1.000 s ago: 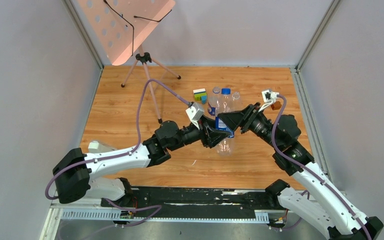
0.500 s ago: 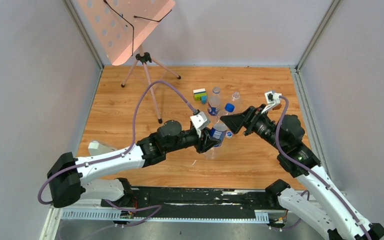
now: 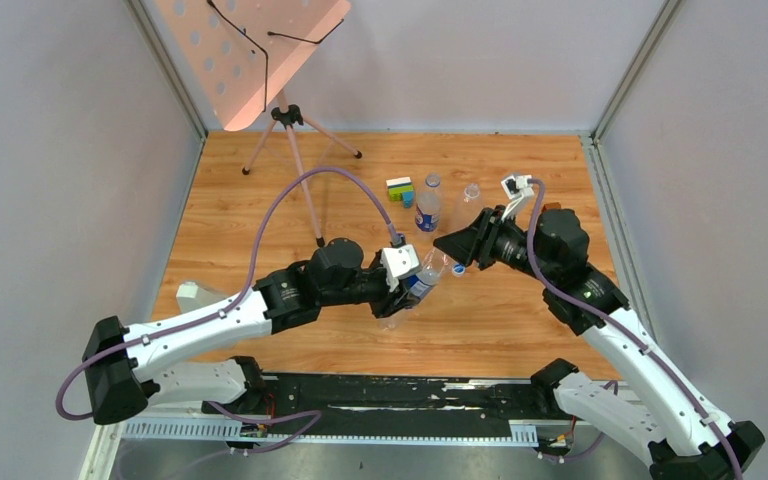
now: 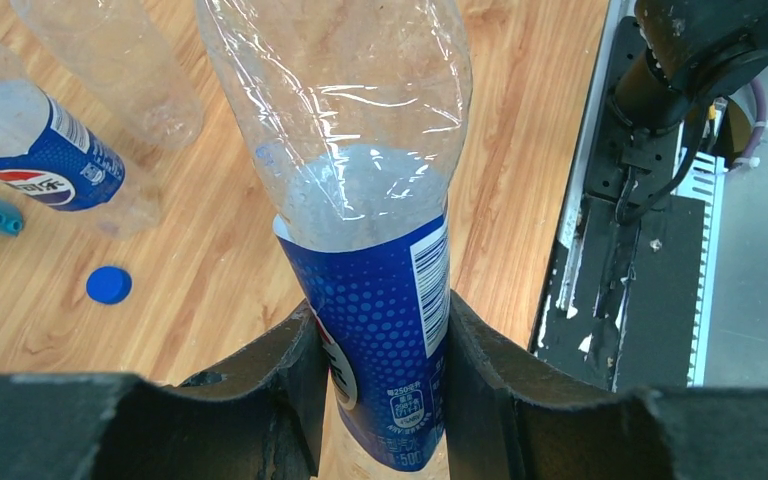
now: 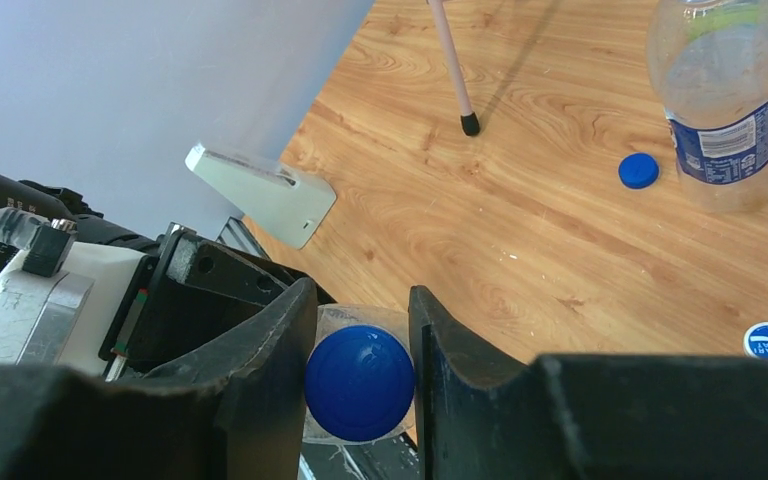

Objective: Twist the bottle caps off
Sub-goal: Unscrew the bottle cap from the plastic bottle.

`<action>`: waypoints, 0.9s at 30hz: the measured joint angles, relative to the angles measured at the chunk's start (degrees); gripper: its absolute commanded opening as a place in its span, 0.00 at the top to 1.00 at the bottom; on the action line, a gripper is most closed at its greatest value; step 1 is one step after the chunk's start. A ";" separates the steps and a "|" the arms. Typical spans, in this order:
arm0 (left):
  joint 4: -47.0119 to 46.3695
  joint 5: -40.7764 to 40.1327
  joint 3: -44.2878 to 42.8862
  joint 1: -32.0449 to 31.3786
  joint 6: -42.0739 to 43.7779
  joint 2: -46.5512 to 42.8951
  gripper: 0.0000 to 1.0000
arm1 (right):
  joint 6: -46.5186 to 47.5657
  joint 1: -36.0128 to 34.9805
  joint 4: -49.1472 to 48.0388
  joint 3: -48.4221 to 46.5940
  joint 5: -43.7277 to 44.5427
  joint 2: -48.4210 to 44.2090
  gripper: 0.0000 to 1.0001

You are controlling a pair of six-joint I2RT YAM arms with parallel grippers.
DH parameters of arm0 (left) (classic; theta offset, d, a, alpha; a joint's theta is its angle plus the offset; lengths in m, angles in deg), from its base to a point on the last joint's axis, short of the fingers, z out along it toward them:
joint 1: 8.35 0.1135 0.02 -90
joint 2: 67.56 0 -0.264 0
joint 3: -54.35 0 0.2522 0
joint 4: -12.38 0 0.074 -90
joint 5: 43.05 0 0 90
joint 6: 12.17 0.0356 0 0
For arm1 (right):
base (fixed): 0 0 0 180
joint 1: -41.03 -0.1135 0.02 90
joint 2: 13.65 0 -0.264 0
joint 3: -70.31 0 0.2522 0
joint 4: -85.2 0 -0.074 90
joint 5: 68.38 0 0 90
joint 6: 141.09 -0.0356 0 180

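left arm (image 3: 210, 320): stretched low across the table (image 3: 260, 230), elbow bent, wrist rolled towards the right arm.
right arm (image 3: 600, 300): reaching in from the far right, forearm dipping to meet the held bottle (image 4: 370, 200) at its top.
left gripper (image 3: 400, 292): fingers (image 4: 290, 390) pinching the held bottle tight around its blue label, bottle tilted off the table.
right gripper (image 3: 446, 248): fingers pressed on either side of the blue cap (image 5: 360, 382), which sits on the held bottle's neck.
change: half a second back the right gripper stood apart from the held bottle; now it's on the cap, and the left arm has drawn the bottle nearer its own base.
music stand (image 3: 290, 140): well beyond the held bottle, far left.
labelled bottle (image 3: 428, 208): upright, just beyond the held bottle.
clear bottle (image 3: 472, 195): upright, beyond the held bottle, close behind the right gripper.
toy blocks (image 3: 398, 187): beyond the held bottle, beside the labelled one.
loose blue cap (image 5: 639, 170): flat on the table, beyond the held bottle.
printed cap (image 3: 458, 269): lying just right of the held bottle's top.
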 measured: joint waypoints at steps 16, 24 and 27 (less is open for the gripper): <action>-9.42 -4.72 1.70 -0.02 -6.23 3.17 0.20 | -12.96 0.42 -7.17 9.35 0.02 -0.33 0.87; -10.58 -8.02 1.77 -0.61 -7.21 4.92 0.68 | -16.13 0.55 -9.88 10.71 2.21 -0.42 0.54; -10.25 -10.23 2.23 -0.74 -6.69 4.52 0.76 | -15.87 0.52 -9.97 10.86 1.99 -0.39 0.34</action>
